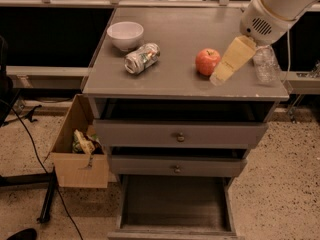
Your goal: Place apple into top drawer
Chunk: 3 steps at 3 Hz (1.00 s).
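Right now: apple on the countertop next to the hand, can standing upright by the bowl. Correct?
Not quite. The can lies on its side, not upright, next to the bowl. The rest holds: the apple sits on the countertop with the hand just beside it. The camera view shows this.

My arm point(278, 8) enters at the upper right; my hand point(220, 75) hangs below it, slanted down and leftward.

Matt plastic pincer point(219, 77) beside glossy apple point(207, 61)
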Motion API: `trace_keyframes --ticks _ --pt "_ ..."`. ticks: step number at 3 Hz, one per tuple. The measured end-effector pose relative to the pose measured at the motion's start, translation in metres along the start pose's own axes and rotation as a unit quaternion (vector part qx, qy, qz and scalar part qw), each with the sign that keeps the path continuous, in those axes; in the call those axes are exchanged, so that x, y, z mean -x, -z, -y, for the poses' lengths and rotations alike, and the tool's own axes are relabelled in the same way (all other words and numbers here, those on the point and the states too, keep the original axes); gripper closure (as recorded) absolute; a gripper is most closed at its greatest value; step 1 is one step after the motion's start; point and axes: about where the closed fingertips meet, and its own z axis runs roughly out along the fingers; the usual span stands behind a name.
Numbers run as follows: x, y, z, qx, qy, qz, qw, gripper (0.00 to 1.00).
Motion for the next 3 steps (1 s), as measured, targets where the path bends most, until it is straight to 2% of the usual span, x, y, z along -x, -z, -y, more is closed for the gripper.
trace_keyframes --ticks 1,3 --pt "0.004 -0.022 0.005 0.003 -0.018 0.039 0.9991 0.0" --pt "0.027 -0.057 0.021 -0.02 -0.034 0.118 0.9922 0.0"
